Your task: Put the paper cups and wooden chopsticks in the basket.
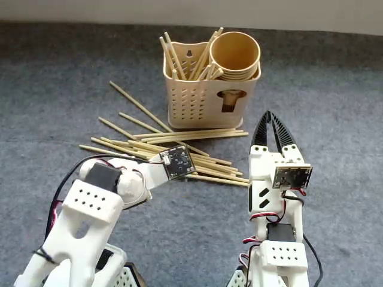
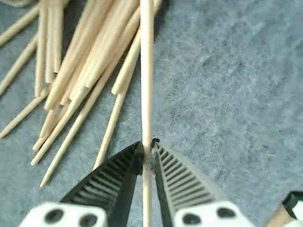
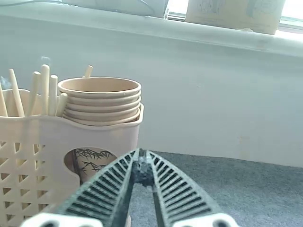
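Note:
A beige slotted basket (image 1: 206, 104) stands at the back of the grey carpet, with stacked paper cups (image 1: 235, 55) and several wooden chopsticks (image 1: 187, 60) upright inside. Many loose chopsticks (image 1: 149, 143) lie fanned out in front of it. My left gripper (image 2: 147, 147) is low over this pile, shut on a single chopstick (image 2: 147, 71) that runs straight out between its fingers. The other chopsticks (image 2: 78, 75) lie beside it. My right gripper (image 1: 268, 115) hovers to the right of the basket, shut and holding nothing. In its wrist view the gripper (image 3: 142, 165) points just past the right side of the basket (image 3: 52, 146) and cups (image 3: 102, 101).
A pale wall (image 3: 213, 94) rises behind the basket. Bare grey carpet (image 1: 335, 119) stretches to the right of the basket and around the right arm. The left arm's wrist camera (image 1: 178, 161) sits over the near end of the chopstick pile.

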You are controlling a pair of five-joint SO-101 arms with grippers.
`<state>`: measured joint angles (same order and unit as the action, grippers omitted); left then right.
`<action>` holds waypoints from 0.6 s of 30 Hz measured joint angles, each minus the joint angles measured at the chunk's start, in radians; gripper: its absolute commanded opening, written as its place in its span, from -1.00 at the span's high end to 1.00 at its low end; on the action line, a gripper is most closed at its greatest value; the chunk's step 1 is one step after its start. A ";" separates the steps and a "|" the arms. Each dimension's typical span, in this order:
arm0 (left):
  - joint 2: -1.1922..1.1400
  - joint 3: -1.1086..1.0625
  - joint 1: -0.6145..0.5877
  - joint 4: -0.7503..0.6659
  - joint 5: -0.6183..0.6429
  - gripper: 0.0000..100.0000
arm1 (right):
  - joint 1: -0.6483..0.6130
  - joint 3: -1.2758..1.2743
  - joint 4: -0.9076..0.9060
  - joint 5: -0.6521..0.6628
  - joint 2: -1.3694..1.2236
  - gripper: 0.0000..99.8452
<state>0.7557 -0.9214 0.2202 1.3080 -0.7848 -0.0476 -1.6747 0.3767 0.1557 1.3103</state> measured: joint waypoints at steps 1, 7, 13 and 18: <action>0.034 0.000 0.000 0.000 0.026 0.99 | 0.000 0.000 0.000 0.000 0.000 0.99; 0.261 -0.002 0.000 -0.015 0.166 0.99 | 0.000 0.000 0.000 0.000 0.000 0.99; 0.433 -0.002 0.000 -0.046 0.304 0.99 | 0.000 0.000 0.000 0.000 0.000 0.99; 0.494 -0.002 0.000 -0.126 0.430 0.99 | 0.000 0.000 0.000 0.000 0.000 0.99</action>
<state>1.2497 -0.9229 0.2202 1.1822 -0.3552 -0.0476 -1.6747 0.3767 0.1557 1.3103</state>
